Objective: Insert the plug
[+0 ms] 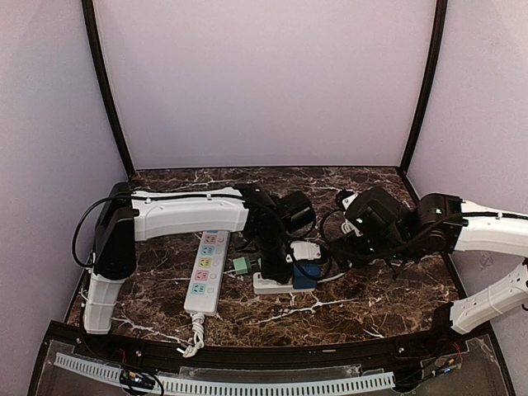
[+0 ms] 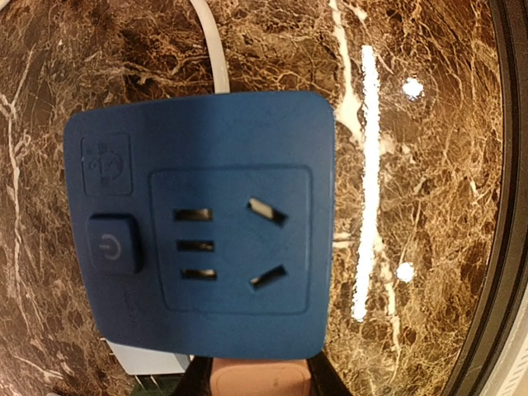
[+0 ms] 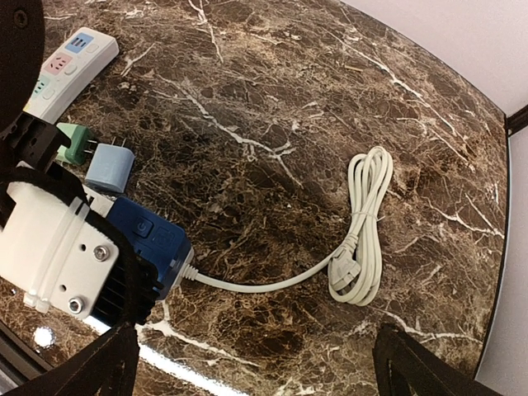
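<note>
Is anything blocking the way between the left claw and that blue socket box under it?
Nothing visible does. In the left wrist view the blue socket box lies bare, its slots uncovered. A pinkish piece, perhaps the plug, shows at the left gripper, at the picture's bottom edge.

Power strip (image 1: 206, 272) left on tabletop (image 1: 363, 305); adapters (image 3: 110, 169) between it and socket block (image 1: 305, 275); coiled cord (image 3: 367, 223) on block's other side.

The overhead view looks down on the table (image 1: 371, 297); both wrist views share the blue socket (image 2: 206, 165), left closest.
</note>
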`<state>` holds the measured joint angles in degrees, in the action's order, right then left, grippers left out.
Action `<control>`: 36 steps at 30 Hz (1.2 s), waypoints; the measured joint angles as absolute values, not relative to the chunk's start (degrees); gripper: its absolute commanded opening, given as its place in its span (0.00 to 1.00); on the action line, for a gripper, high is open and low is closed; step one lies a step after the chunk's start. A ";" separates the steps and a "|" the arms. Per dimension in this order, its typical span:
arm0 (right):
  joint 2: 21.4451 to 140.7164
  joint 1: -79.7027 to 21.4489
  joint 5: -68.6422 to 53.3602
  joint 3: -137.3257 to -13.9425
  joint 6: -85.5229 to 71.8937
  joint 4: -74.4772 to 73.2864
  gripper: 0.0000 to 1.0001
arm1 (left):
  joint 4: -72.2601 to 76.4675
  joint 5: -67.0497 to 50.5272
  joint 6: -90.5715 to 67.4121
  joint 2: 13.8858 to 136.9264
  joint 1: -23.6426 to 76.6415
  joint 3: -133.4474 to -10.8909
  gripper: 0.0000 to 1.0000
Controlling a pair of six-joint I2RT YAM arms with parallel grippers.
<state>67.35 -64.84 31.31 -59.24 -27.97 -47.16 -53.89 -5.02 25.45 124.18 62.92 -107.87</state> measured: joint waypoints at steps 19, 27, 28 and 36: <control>69.87 -64.82 31.33 -59.81 -25.93 -47.20 0.99 | -53.69 -3.27 25.04 124.95 63.13 -107.87 0.01; 71.02 -64.73 31.33 -60.40 -25.47 -47.22 0.99 | -53.65 -2.33 24.56 125.36 63.18 -107.87 0.09; 71.18 -64.73 31.33 -60.47 -25.47 -47.18 0.99 | -53.63 -2.26 24.34 125.40 63.18 -107.87 0.13; 71.88 -64.73 30.63 -61.17 -25.52 -46.50 0.99 | -53.63 -2.20 22.81 125.49 63.24 -108.14 0.36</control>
<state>71.88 -64.73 30.63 -61.17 -25.52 -46.50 -53.63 -2.20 22.81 125.49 63.24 -108.14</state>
